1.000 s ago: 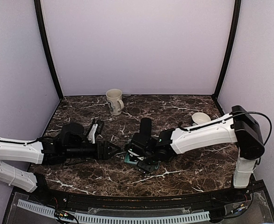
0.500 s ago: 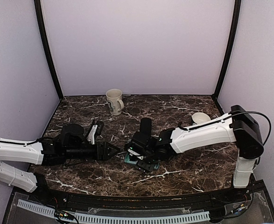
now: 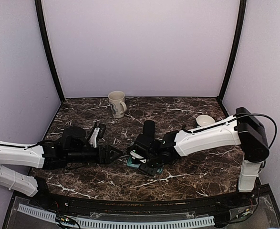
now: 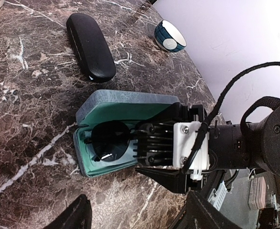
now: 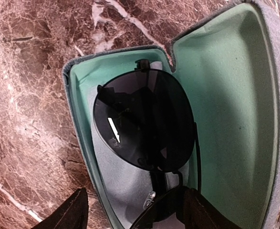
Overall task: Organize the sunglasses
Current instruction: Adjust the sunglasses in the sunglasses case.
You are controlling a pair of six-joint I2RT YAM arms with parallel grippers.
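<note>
So we've got the thin-framed sunglasses (image 5: pixel 140 124) lying folded in the bottom half of the grey-blue case (image 4: pixel 130 97). The case sits wide open with its mint-green lining showing, about mid-counter (image 3: pixel 187 167) and a little toward the near edge. One round dark lens faces up, and the lid is standing up beside it. The right claw (image 5: pixel 130 195) hangs right over that case with its jaws apart. One finger (image 5: pixel 70 214) is outside the case wall over bare marble, and the other (image 5: pixel 178 210) is inside, over the glasses. We can't see it clamped on anything. The left claw (image 3: pixel 120 153) points at the case from the left side, close to it but not touching, with its jaws spread and nothing between them. A closed black case (image 4: pixel 89 45) lies just past the open one, toward the far edge. We can't see a second pair of sunglasses on the counter. There's a blue-and-white bowl (image 4: pixel 170 36) out near the right edge. A cream mug (image 3: pixel 117 103) stands upright by the far edge, left of the middle.
</note>
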